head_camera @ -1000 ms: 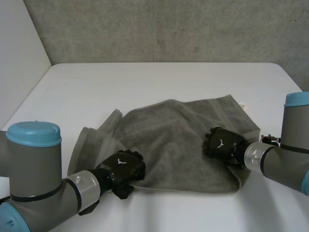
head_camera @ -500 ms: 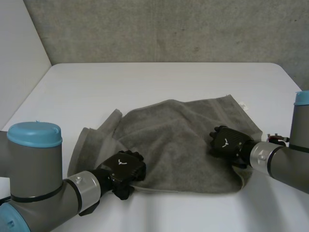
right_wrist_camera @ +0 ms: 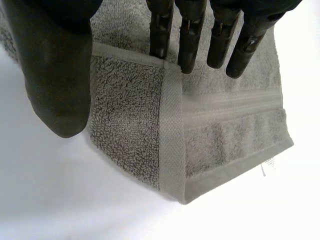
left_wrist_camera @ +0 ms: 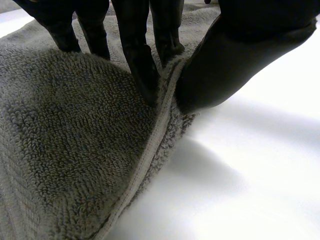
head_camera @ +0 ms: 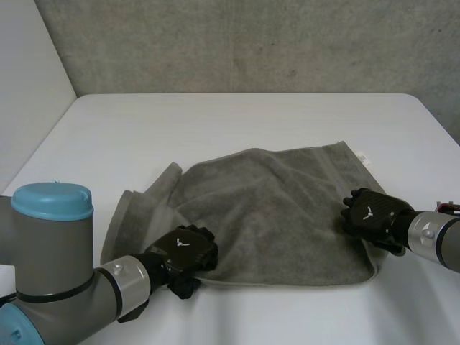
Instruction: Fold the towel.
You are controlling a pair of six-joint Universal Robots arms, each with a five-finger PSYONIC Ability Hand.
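A grey towel [head_camera: 266,208] lies on the white table [head_camera: 237,122], partly doubled over, with bunched folds at its left side. My left hand [head_camera: 185,251] is at the towel's near edge, left of the middle. Its fingers [left_wrist_camera: 142,65] press on the hem and its thumb [left_wrist_camera: 235,55] closes against them, pinching the towel [left_wrist_camera: 75,140]. My right hand [head_camera: 370,214] rests at the towel's right edge near the front corner. There its fingers [right_wrist_camera: 190,30] are straight over the towel [right_wrist_camera: 130,130], and its thumb [right_wrist_camera: 55,75] stands apart beside the hem, over bare table.
A small white label [head_camera: 361,157] sticks out at the towel's far right corner. A grey wall runs behind the table's far edge. Bare table surrounds the towel on all sides.
My right hand has slid rightward across the towel's right part to its right edge, and the cloth there now lies flatter. The left hand has stayed put.
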